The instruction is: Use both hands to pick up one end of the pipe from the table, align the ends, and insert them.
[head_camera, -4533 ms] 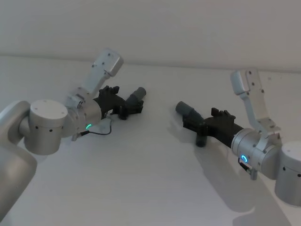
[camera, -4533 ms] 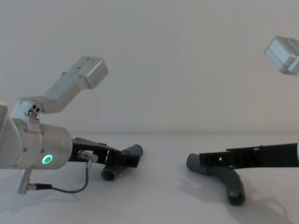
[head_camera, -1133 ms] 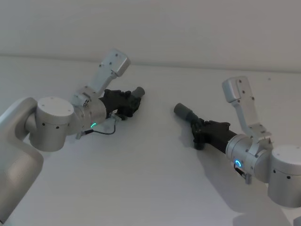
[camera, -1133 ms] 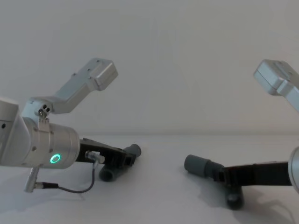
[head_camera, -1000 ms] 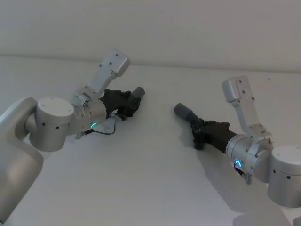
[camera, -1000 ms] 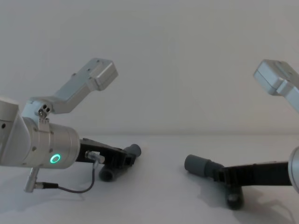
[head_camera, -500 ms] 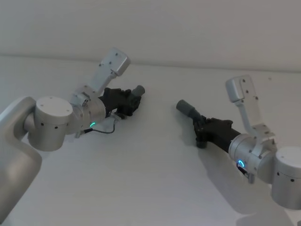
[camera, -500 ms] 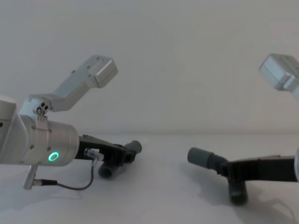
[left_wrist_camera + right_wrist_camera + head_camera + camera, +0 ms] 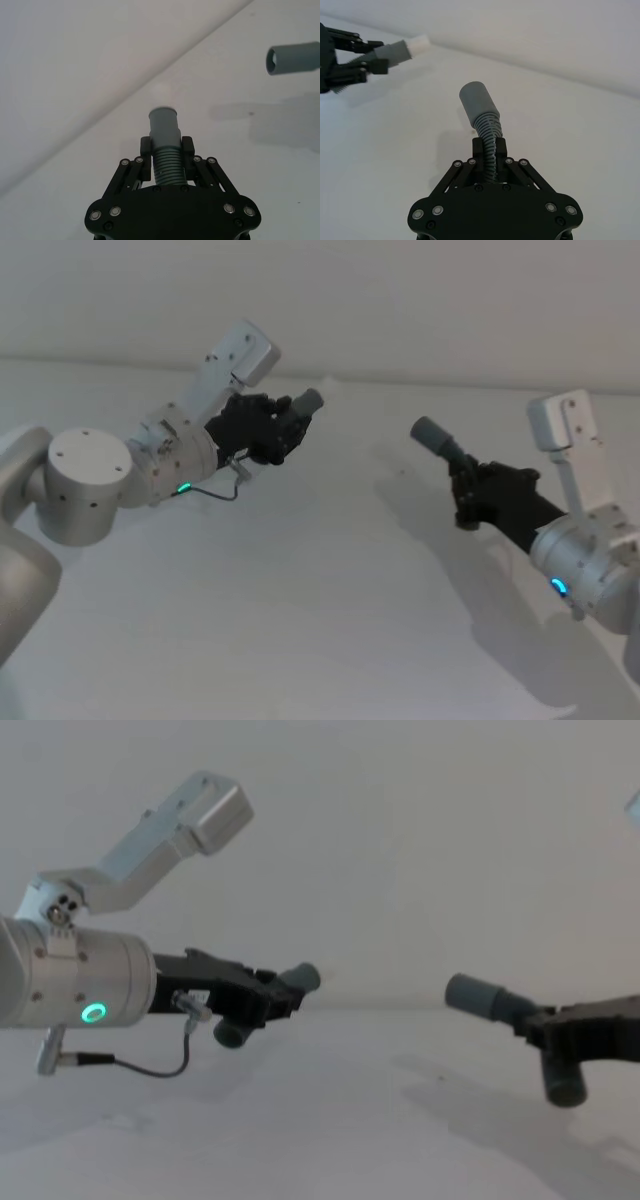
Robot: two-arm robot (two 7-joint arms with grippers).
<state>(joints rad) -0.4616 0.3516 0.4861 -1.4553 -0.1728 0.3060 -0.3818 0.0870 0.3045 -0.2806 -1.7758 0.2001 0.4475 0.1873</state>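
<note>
My black two-finger left pincer (image 9: 283, 430) is clamped on the ribbed part of the shorter dark grey curved hose piece (image 9: 166, 165) and holds it above the plain white counter (image 9: 320, 600). My right pincer (image 9: 468, 490) grips the longer dark grey ribbed hose piece (image 9: 490, 132) just behind its open socket cuff (image 9: 292, 59). The white-tipped cuff (image 9: 400, 49) faces that socket, well apart and unjoined.

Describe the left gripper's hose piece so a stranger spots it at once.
Find the silver arm with the green ring light; its black left gripper clamps a short ribbed grey hose piece. Unlike the longer piece in the right gripper, its cuff ends in a white tip.
</note>
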